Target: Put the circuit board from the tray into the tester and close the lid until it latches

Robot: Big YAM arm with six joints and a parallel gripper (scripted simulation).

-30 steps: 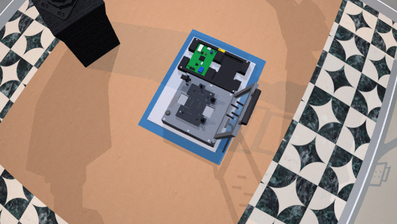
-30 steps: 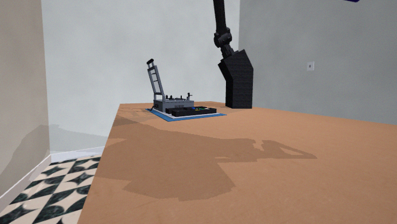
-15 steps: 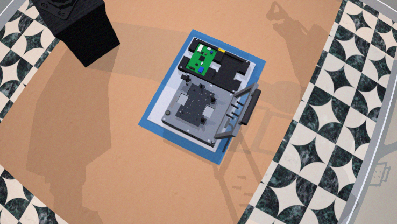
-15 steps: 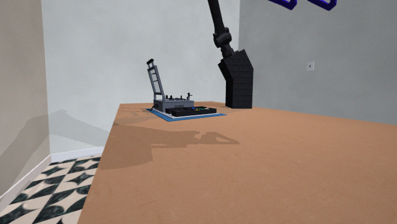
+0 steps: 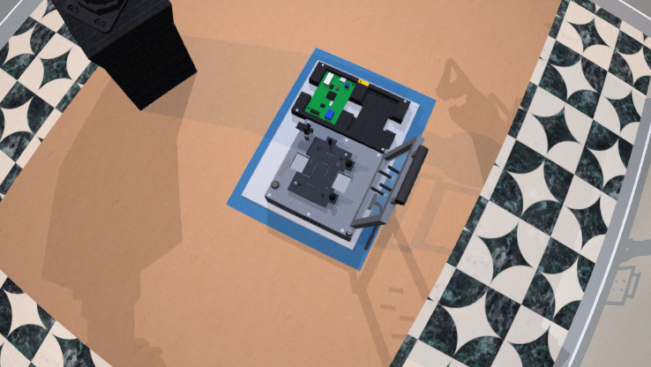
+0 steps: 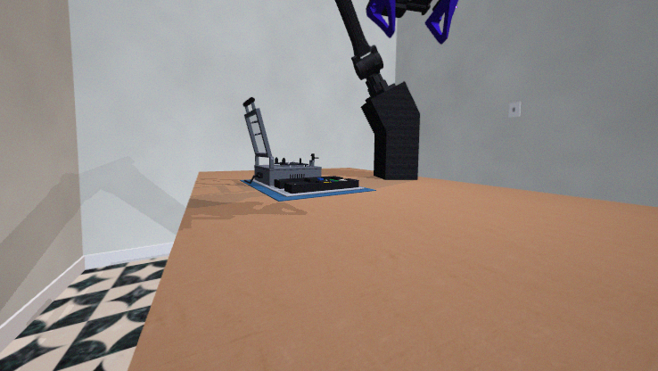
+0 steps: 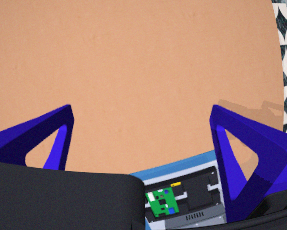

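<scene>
The green circuit board (image 5: 331, 98) (image 7: 163, 203) lies face up in the left pocket of the black tray (image 5: 379, 117) (image 6: 300, 185) (image 7: 210, 191). Its white connector end points away from the tester. The grey tester (image 5: 359, 185) (image 6: 286, 171) stands next to the tray. Its lid (image 5: 386, 177) (image 6: 257, 131) stands open, nearly upright, and the black pin plate (image 5: 319, 170) is bare. My gripper (image 6: 414, 34) (image 7: 141, 112) is open and empty. It hangs high in the air, far above the table and well away from the tray. The top view does not show it.
Tray and tester sit on a blue mat (image 5: 254, 185) (image 6: 272, 193) on the brown table (image 5: 144, 209) (image 6: 388, 275). The arm's black base block (image 5: 124, 31) (image 6: 395, 138) stands at the table's back, beyond the tray. A checkered floor surrounds the table.
</scene>
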